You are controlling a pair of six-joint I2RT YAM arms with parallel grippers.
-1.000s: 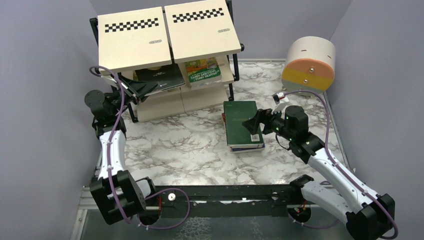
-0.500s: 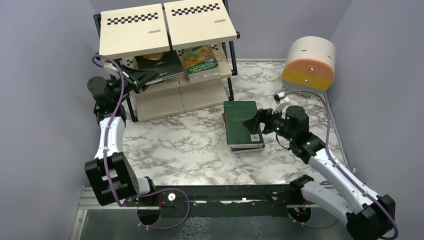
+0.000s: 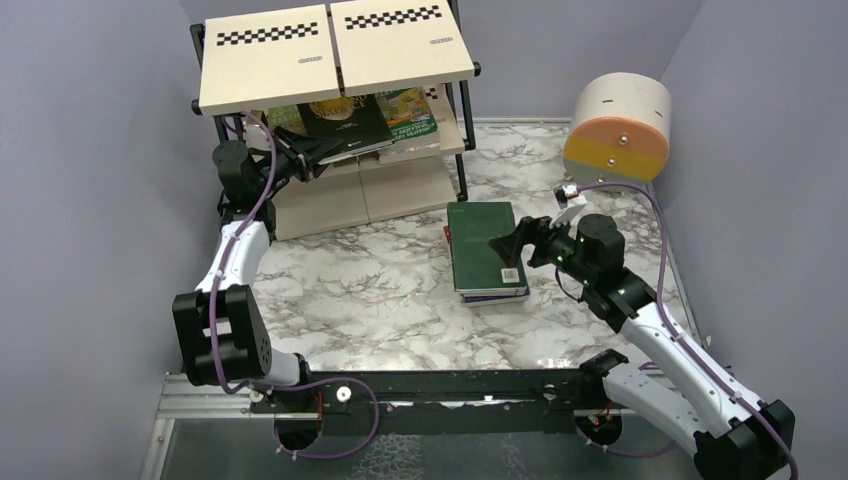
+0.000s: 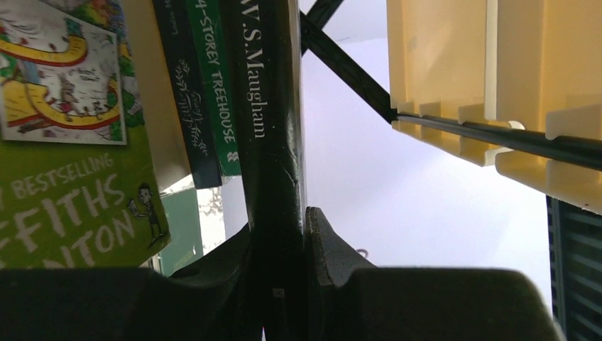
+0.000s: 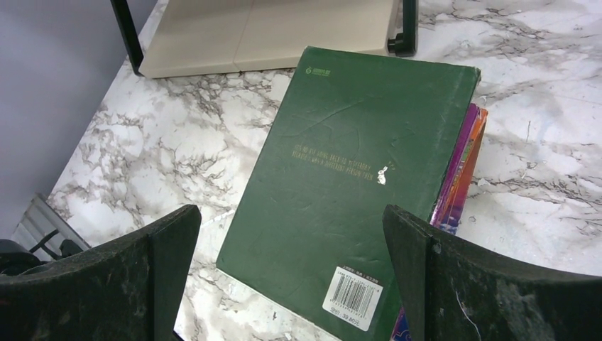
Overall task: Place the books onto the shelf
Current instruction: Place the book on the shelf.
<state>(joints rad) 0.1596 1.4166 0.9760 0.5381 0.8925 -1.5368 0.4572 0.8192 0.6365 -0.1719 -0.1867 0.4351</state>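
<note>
Left gripper [image 3: 303,152], clamped tight on the black Maugham book [image 3: 345,122], has swung right over 1 second, carrying it further onto the middle tier of the shelf [image 3: 265,60]. Right gripper [image 3: 507,250] still hovers wide open, empty, over the dark green book [image 3: 478,238].

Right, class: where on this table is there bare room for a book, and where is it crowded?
Bare: white marble tabletop between black-framed beige shelf and dark green book stack, toward the near edge. Crowded: shelf's middle tier, left pincer gripping black paperback.
</note>
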